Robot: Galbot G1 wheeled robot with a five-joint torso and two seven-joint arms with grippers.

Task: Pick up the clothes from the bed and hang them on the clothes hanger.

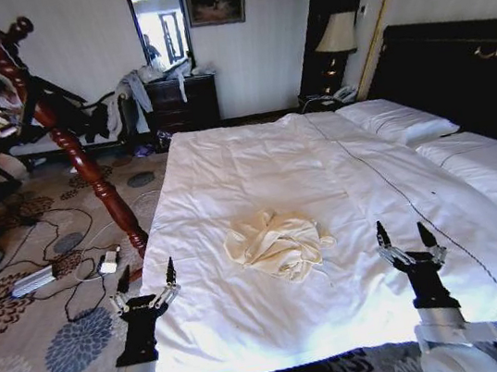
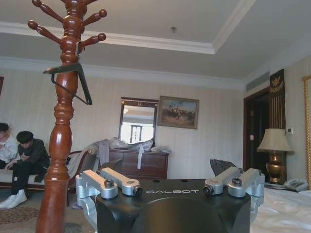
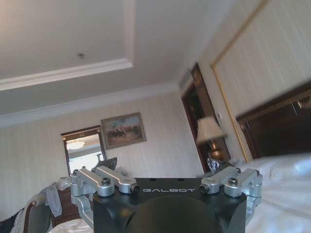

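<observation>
Hotel-style bedroom, daylight on pale striped walls.

The striped wallpaper [image 2: 214, 111] ran up to a white crown moulding [image 2: 146, 46] and a recessed ceiling. A framed painting [image 2: 178, 112] hung beside a mirror [image 2: 138, 127], and below them stood a dark wooden dresser [image 1: 184, 102] with grey-and-white laundry [image 1: 137, 95] heaped on top. A brass table lamp [image 2: 275, 153] with a cream shade stood by a telephone [image 2: 295, 184]. A red-brown coat stand [image 1: 52, 122] rose from patterned floral carpet [image 1: 75, 343], where cables [image 1: 63, 260] trailed. Bright light came through the mirror's reflection.
</observation>
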